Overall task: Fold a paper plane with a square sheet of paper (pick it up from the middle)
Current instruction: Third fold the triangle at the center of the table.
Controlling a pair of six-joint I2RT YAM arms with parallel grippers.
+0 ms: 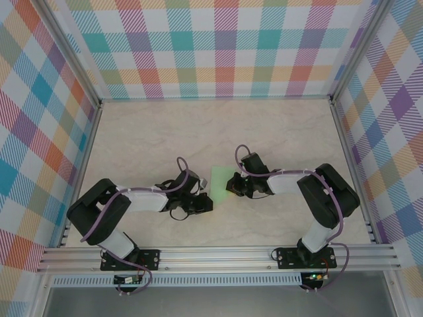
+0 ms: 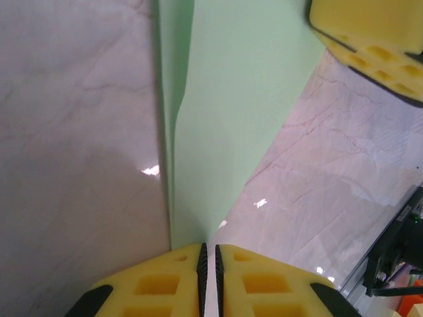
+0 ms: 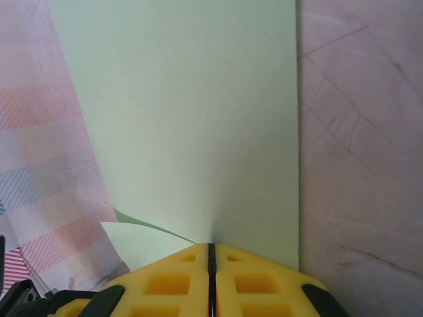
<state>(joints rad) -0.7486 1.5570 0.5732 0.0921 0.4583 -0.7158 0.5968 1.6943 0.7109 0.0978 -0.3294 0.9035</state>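
The square sheet of paper (image 1: 221, 179) is pale green and lies between both grippers, on the middle of the table. My left gripper (image 1: 205, 195) is slightly open at its near tip. In the left wrist view the sheet (image 2: 231, 112) rises from the left gripper (image 2: 209, 247) with a long crease on its left side. One yellow finger (image 2: 370, 46) of the right gripper shows at the top right. My right gripper (image 1: 233, 186) is shut on the sheet's right edge. In the right wrist view the sheet (image 3: 192, 119) spreads out from the right gripper (image 3: 211, 246), and a lower flap (image 3: 142, 241) curls beneath it. The paper plane is out of view.
The tabletop (image 1: 198, 132) has a pale marble look, with free room across its far half. Checkered walls (image 1: 218, 46) close it in on three sides. An aluminium rail (image 1: 218, 256) runs along the near edge, where both arm bases are bolted.
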